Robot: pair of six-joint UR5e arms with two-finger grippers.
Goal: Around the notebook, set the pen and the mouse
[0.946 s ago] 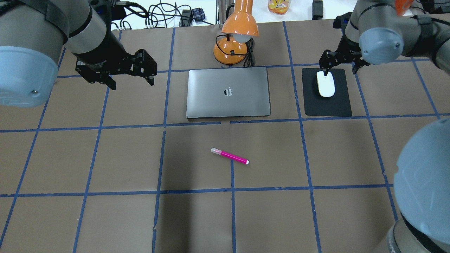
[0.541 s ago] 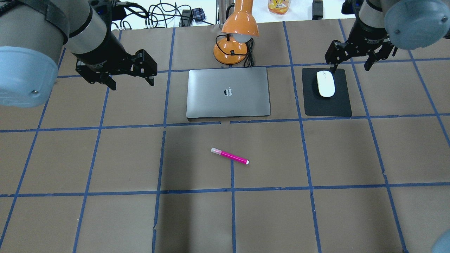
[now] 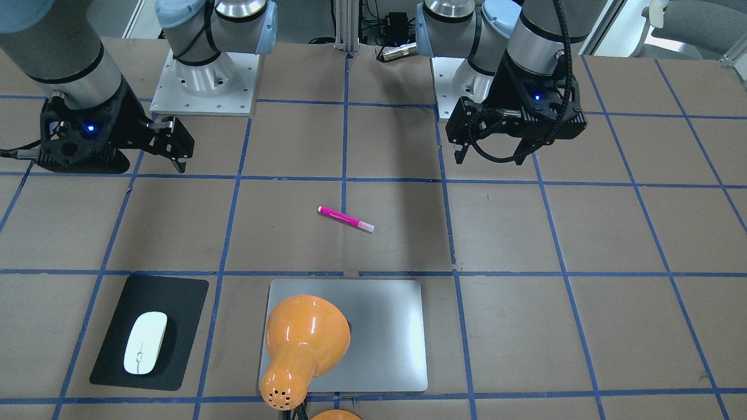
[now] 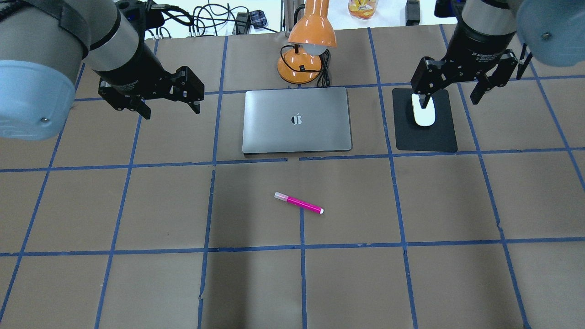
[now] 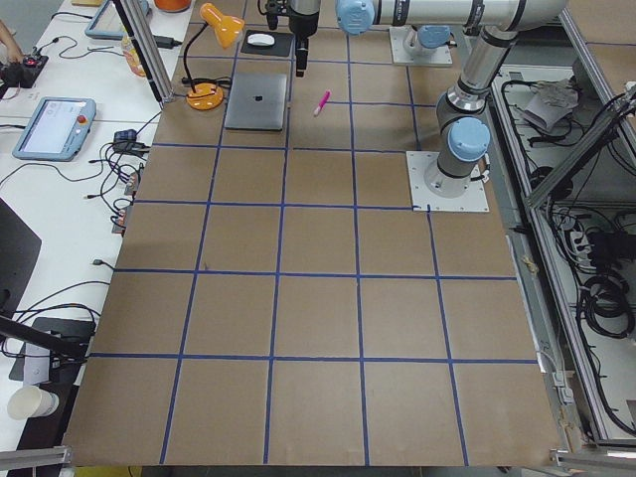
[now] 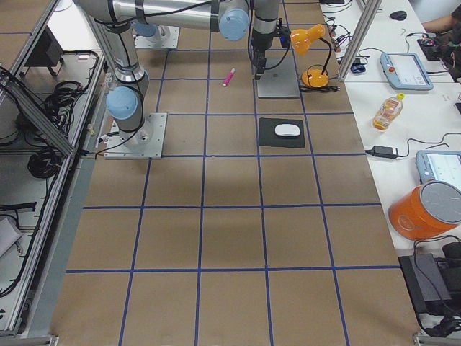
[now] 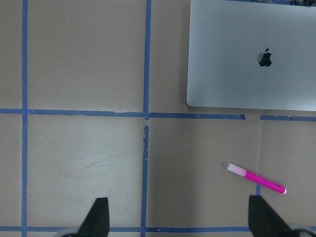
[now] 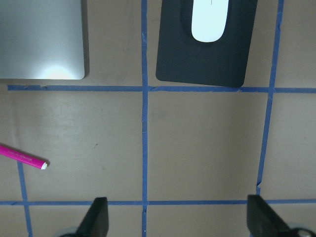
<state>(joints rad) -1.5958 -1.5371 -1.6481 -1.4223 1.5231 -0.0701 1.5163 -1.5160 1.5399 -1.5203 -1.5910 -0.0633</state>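
The pink pen [image 4: 299,203] lies flat on the brown table in front of the silver notebook [image 4: 297,119], apart from it. To the notebook's right, the white mouse [image 4: 424,116] rests on a black mat [image 4: 427,137]. My right gripper [image 4: 449,100] hangs open and empty high above the table; its wrist view shows the mouse [image 8: 210,19] at the top and the pen [image 8: 22,158] at the left edge. High to the notebook's left, my left gripper [image 4: 172,108] is open and empty too. Its wrist view holds the notebook [image 7: 252,54] and the pen [image 7: 256,178].
An orange desk lamp [image 4: 306,45] stands behind the notebook, its head [image 3: 300,344] leaning over the notebook's far edge. Cables, a bottle and other gear line the table's far side. Blue tape marks a grid on the brown surface.
The right arm has swung, its elbow leaving the lower right of the overhead view, and its gripper has shifted over the mat's far edge, still open. Left arm, pen and mouse are still.
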